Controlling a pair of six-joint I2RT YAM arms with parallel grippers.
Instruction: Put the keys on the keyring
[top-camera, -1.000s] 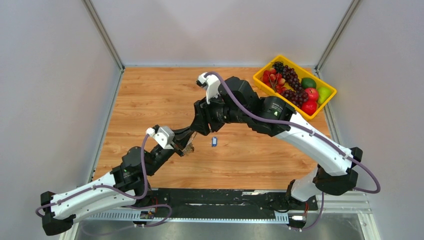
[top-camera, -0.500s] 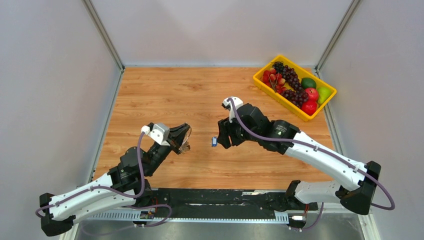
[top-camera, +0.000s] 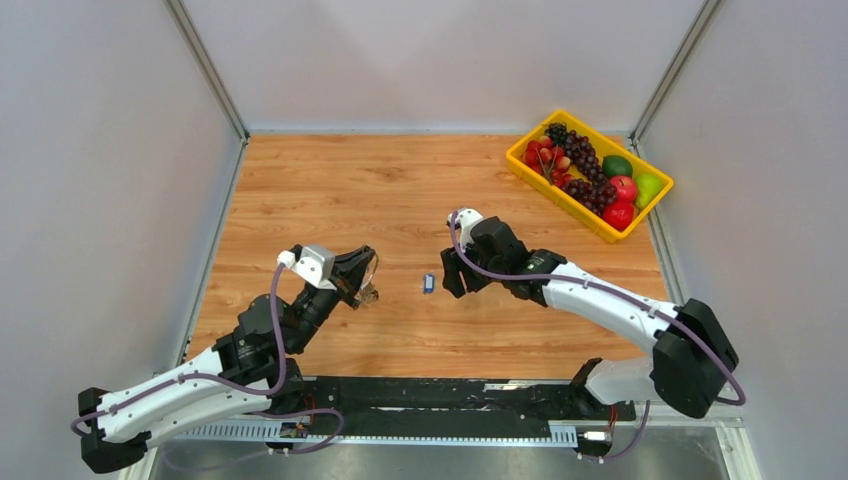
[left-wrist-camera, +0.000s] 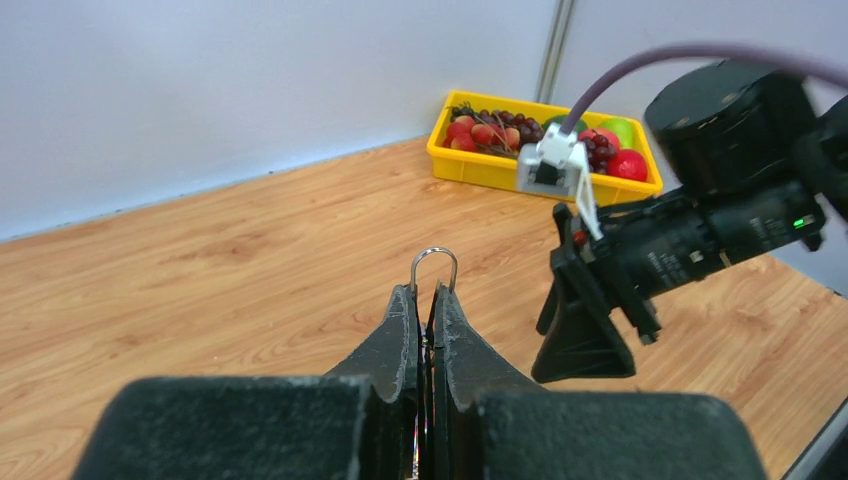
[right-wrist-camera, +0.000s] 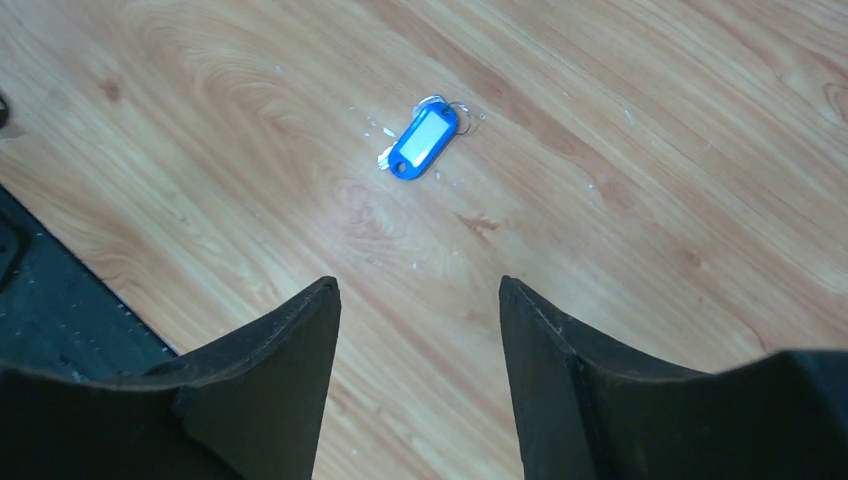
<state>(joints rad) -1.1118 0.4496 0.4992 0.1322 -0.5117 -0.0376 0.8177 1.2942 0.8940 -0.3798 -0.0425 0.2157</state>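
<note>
A blue-tagged key (top-camera: 429, 283) lies flat on the wooden table, mid-table; in the right wrist view the key (right-wrist-camera: 424, 140) sits ahead of the fingertips with its small silver ring at the far end. My right gripper (top-camera: 452, 273) hovers just right of it, open and empty (right-wrist-camera: 418, 290). My left gripper (top-camera: 366, 279) is raised to the left, shut on the keyring (left-wrist-camera: 434, 262), whose silver loop pokes out above the fingertips. Something small hangs under the left jaws, too small to make out.
A yellow tray (top-camera: 514, 157) of fruit stands at the back right corner; in the left wrist view the tray (left-wrist-camera: 478, 168) shows behind the right arm. Grey walls enclose the table. A black rail (top-camera: 440, 395) runs along the near edge.
My right arm has drawn back from the left gripper and come down low beside the blue-tagged key, its jaws spreading wider. The left gripper has shifted slightly, still shut on the keyring.
</note>
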